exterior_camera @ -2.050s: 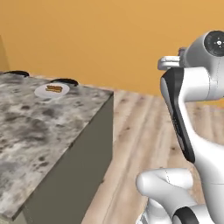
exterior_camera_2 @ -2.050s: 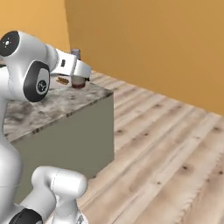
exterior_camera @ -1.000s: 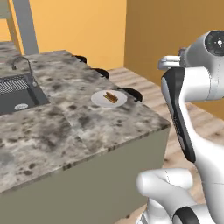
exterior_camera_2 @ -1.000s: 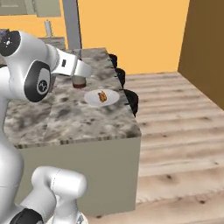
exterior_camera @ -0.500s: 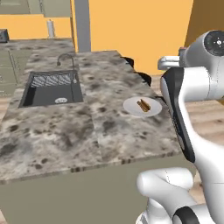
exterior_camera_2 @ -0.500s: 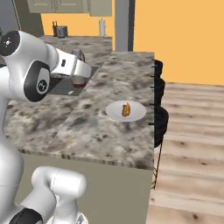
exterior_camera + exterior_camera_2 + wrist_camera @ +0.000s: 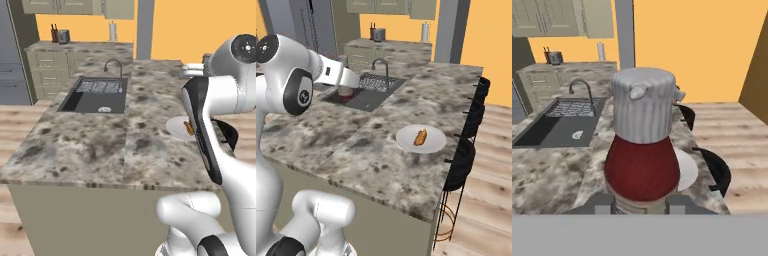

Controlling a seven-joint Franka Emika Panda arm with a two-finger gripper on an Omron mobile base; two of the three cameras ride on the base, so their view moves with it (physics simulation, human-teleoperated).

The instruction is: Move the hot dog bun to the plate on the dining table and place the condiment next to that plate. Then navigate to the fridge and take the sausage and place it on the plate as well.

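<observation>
My gripper is shut on the condiment bottle, which has a red body and a white ribbed cap and stands upright between the fingers. From the right base view, the gripper holds the bottle above the counter, close to the sink. The white plate lies on the stone dining counter with the hot dog bun on it, to the right of my hand. In the left base view the plate peeks out from behind my arm. The sausage is on the plate.
A dark sink with a faucet is set into the counter. Black stools line the counter's right edge. Cabinets carrying small items stand along the back wall. A tall grey unit rises at the far left.
The whole picture has swung round as the base turned, bringing the sink and back cabinets into view. The bottle has stayed in my gripper.
</observation>
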